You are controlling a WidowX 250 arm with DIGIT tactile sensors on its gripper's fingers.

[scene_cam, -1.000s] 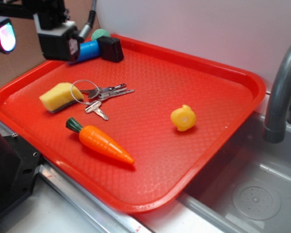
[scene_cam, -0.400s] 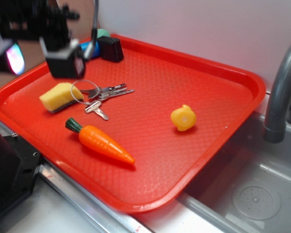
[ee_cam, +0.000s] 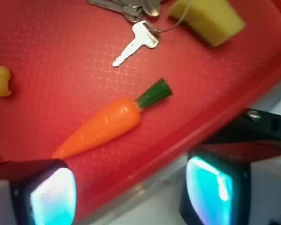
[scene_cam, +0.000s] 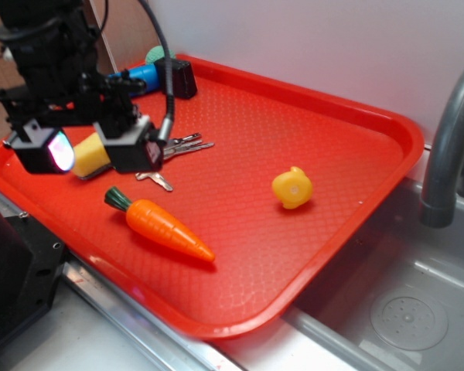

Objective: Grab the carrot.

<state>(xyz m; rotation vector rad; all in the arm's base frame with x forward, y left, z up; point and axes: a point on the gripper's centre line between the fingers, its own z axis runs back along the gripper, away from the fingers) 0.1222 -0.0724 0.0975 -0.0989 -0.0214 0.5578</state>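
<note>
While fingers (ee_cam: 131,190) hang spread above tray (scene_cam: 294,124), carrot (ee_cam: 105,124) lies untouched between them, slightly ahead, diagonal

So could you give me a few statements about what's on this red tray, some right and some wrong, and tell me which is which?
1. The carrot lies flat on the tray. True.
2. The gripper is closed on the carrot. False: it is open and apart from the carrot.
3. A bunch of keys lies near the yellow sponge. True.
4. The small round yellow toy touches the carrot. False: bare tray separates them.
5. The carrot's green stem points toward the tap. False: the orange tip points that way.
</note>
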